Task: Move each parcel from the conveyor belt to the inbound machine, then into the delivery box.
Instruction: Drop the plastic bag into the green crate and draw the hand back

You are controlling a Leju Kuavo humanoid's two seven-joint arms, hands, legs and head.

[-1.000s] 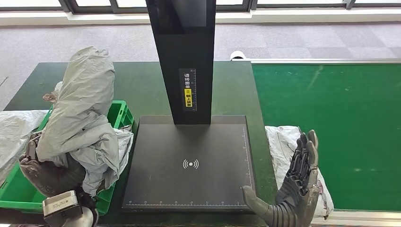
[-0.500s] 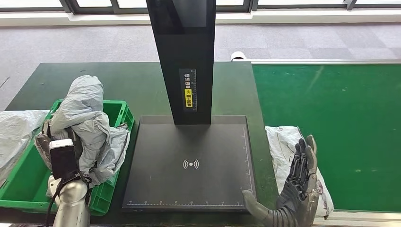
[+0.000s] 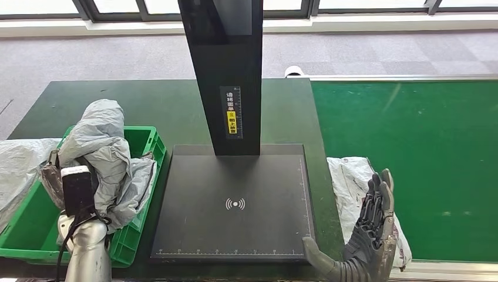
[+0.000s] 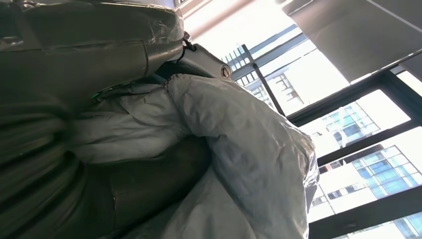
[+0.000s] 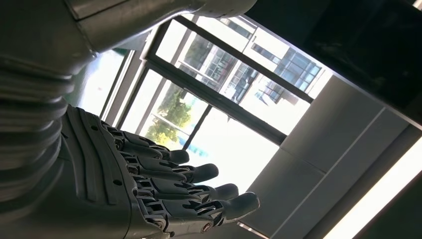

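Parcel held over the green delivery box

Left hand [image 3: 56, 182] grips the grey parcel [image 3: 103, 155] above the delivery box [image 3: 23, 238]. Right hand [image 3: 367, 232] is spread, holding nothing, beside the inbound machine [image 3: 235, 205], over a second parcel [image 3: 352, 179] at the conveyor belt [image 3: 423, 164] edge

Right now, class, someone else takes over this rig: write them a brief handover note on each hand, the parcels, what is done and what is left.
Left hand grips a grey parcel over the green delivery box.
Right hand is open and holds nothing, beside the scanner plate.
A white parcel lies at the conveyor belt's near edge.
Done: grey parcel brought to the box.
Left: release it; scan and box the white one.
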